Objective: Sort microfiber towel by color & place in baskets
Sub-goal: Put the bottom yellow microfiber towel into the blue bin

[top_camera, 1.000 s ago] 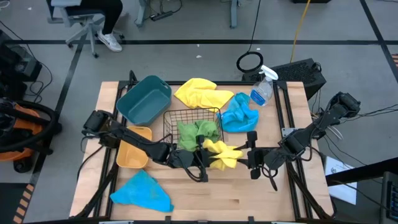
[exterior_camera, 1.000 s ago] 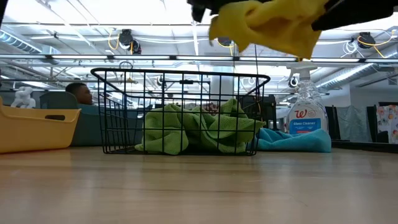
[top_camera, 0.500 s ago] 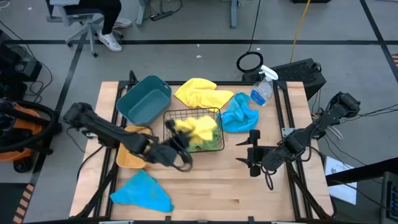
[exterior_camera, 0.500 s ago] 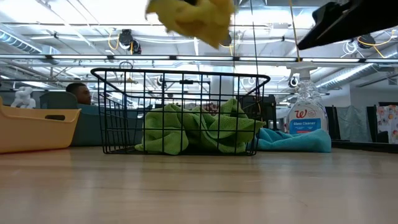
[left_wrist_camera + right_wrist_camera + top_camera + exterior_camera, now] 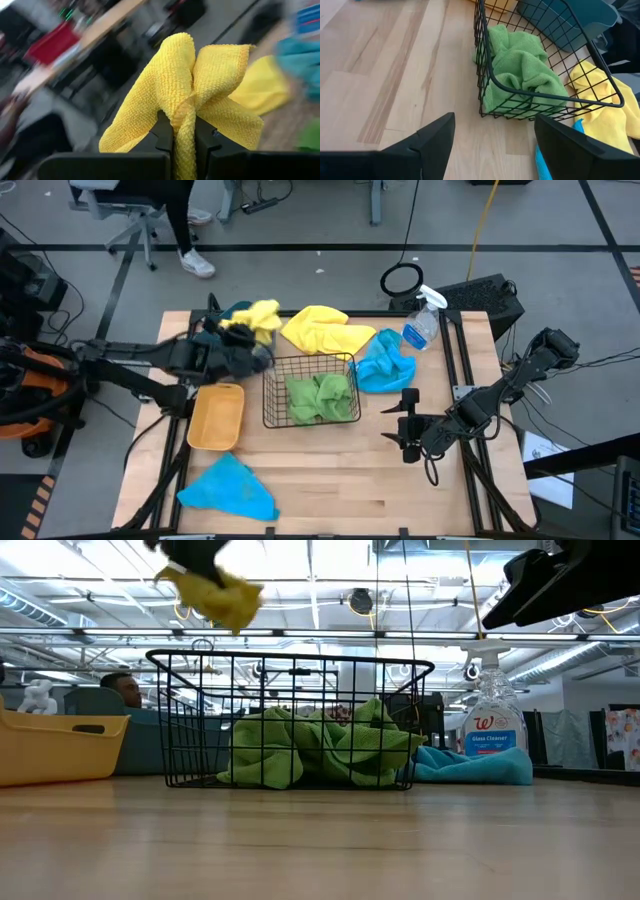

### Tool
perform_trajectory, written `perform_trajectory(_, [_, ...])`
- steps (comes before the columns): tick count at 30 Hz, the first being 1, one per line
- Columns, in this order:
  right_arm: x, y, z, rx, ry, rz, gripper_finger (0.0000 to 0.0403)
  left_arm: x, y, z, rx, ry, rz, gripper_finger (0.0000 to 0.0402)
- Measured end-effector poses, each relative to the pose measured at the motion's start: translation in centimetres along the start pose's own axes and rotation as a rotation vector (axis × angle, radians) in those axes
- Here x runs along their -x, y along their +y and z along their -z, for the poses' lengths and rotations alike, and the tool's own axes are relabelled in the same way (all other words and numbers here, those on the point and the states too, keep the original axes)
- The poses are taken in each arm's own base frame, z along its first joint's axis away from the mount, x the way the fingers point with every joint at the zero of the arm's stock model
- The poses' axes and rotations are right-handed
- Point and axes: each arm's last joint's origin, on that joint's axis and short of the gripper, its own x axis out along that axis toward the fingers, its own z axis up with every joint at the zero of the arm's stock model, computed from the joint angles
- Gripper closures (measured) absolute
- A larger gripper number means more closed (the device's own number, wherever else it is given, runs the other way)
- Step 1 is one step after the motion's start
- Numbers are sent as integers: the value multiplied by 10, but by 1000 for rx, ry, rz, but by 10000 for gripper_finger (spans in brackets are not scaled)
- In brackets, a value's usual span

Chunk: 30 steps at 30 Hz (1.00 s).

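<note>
My left gripper (image 5: 246,335) is shut on a yellow towel (image 5: 258,314) and holds it in the air above the teal tub (image 5: 145,745), which the arm mostly hides from above. In the low view the towel (image 5: 212,592) is high above the table. The black wire basket (image 5: 272,392) holds green towels (image 5: 320,397). The yellow-orange bin (image 5: 215,418) sits left of it. A second yellow towel (image 5: 320,328) and two blue towels (image 5: 385,362) (image 5: 230,488) lie on the table. My right gripper (image 5: 404,427) hovers open, right of the basket. My left gripper pinches a bunched fold (image 5: 183,116) of the yellow towel between its two fingers (image 5: 164,134). Several layers are gathered in the pinch. The towel is lifted clear of everything, and its loose ends spread out beyond the fingertips.
A clear spray bottle (image 5: 421,326) stands at the far right of the table beside the blue towel. Bare wood lies along the near edge (image 5: 380,500), between the near blue towel and my right arm. A person's legs show beyond the far edge.
My left gripper has carried the yellow towel up from the near side of the wire basket, over the basket, and toward the table's far left until it hangs above the teal tub. The towel has come away from my right gripper, which has kept its place.
</note>
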Motion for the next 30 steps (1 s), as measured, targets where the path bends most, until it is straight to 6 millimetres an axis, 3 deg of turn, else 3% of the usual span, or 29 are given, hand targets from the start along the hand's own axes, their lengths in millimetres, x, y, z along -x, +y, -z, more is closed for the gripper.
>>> perform_trajectory(10, [0, 0, 0, 21, 0, 1, 138, -77, 25, 57, 9, 317, -72, 365])
perform_trajectory(15, [0, 0, 0, 28, 0, 5, 138, -106, 28, 82, 9, 342, -7, 363])
perform_trajectory(20, [0, 0, 0, 31, -1, 6, 138, -122, 37, 96, -49, 347, -38, 363])
perform_trajectory(30, [0, 0, 0, 34, -1, 5, 138, -135, 47, 102, 97, 397, 41, 322])
